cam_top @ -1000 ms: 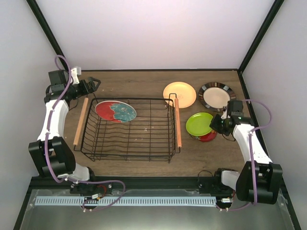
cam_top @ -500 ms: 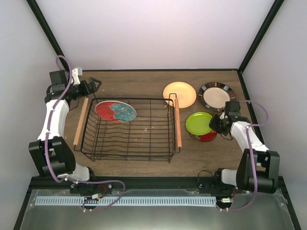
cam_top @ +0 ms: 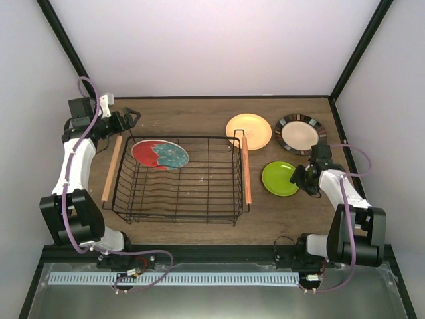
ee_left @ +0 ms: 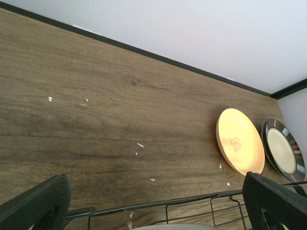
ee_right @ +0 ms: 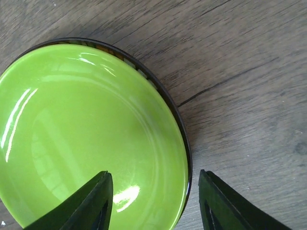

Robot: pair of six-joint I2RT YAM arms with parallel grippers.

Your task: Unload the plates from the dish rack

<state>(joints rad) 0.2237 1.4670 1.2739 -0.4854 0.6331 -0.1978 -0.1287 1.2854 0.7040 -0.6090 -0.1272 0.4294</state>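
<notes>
Both claws stand open. From the top camera we see the right gripper (cam_top: 304, 178) at the 3 o'clock edge of the lime green plate (cam_top: 279, 179), which lies on top of another, dark-rimmed plate at 3 o'clock of the dish rack (cam_top: 247, 174). The left gripper (cam_top: 129, 118) hovers off the rack's 11 o'clock corner, holding nothing. One red-and-teal plate (cam_top: 159, 154) sits inside the rack near its 10 o'clock corner. At 1 o'clock of the rack lies the yellow-orange plate (cam_top: 248, 131), and just beside it, at its 3 o'clock, the cream plate with a dark rim (cam_top: 300, 133). Through the left wrist camera we see that gripper's two black fingers (ee_left: 38, 206) spread wide, with bare wood and the rack's top wire between them. Through the right wrist camera the jaws are parted. One finger (ee_right: 91, 203) is over the green plate's glaze and the other over the wood, with the plate's rim between them. We cannot tell whether either finger touches it.
</notes>
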